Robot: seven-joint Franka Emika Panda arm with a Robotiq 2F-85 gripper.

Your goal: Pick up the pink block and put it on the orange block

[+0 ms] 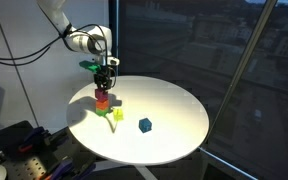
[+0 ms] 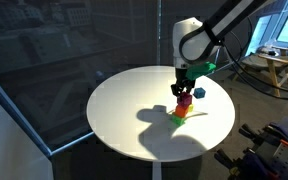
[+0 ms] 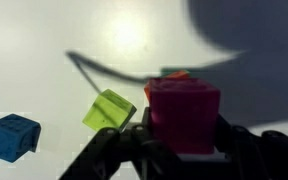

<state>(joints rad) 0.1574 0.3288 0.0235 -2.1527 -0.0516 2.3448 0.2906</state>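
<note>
On the table (image 2: 124,110) | gripper (image 3: 184,130) hugs the pink block (image 3: 184,105) tight | orange block (image 3: 175,74) just under, peeking out at 12 o'clock in wrist view

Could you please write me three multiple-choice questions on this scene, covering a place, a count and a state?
1. Where is the pink block? A between the jaws, above the orange block; B on the floor; C under a cup.
2. How many cubes does the wrist view show? A two; B five; C six.
3. The gripper is: A open, empty; B shut on the pink block; C unseen.
A: held, orange just beyond. B: pink, orange, green, yellow-green cube, blue cube. B: jaws press its sides.
</note>
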